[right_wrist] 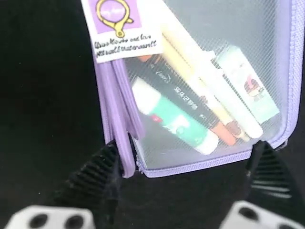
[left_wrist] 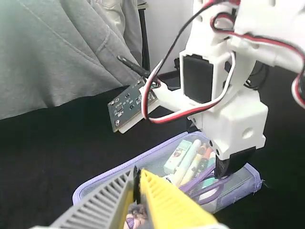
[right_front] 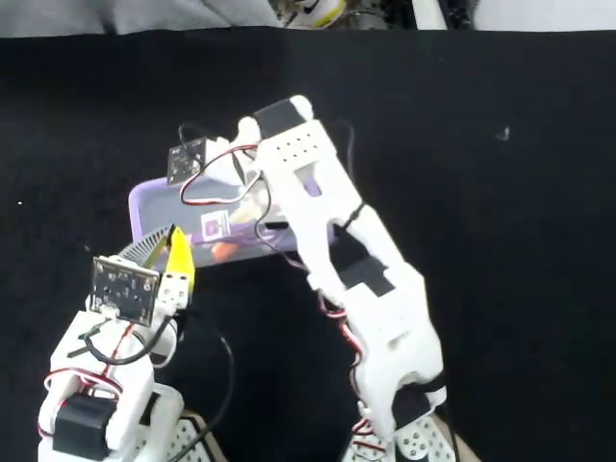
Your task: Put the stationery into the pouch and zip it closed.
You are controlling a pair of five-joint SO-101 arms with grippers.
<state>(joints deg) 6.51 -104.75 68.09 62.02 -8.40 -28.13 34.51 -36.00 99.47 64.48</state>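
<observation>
The desk (right_front: 500, 241) is plain black. The pouch (right_wrist: 114, 95) has lilac trim and a lilac zip around a clear panel with a fine mesh pattern. Its label (right_wrist: 121, 24) is white with a purple square and a yellow clasp drawing. Inside are a green-and-white tube (right_wrist: 174, 119), a black pen (right_wrist: 186, 95), a cream marker (right_wrist: 190, 62) and a mint-green box (right_wrist: 250, 90). The left pincer (left_wrist: 137, 179) has one yellow finger and one grey ribbed finger. The right pincer (right_wrist: 183, 162) has black ribbed fingers. The right arm (right_front: 385, 318) and left arm (right_front: 106, 385) are white, strung with red, black and white wires (left_wrist: 190, 112).
</observation>
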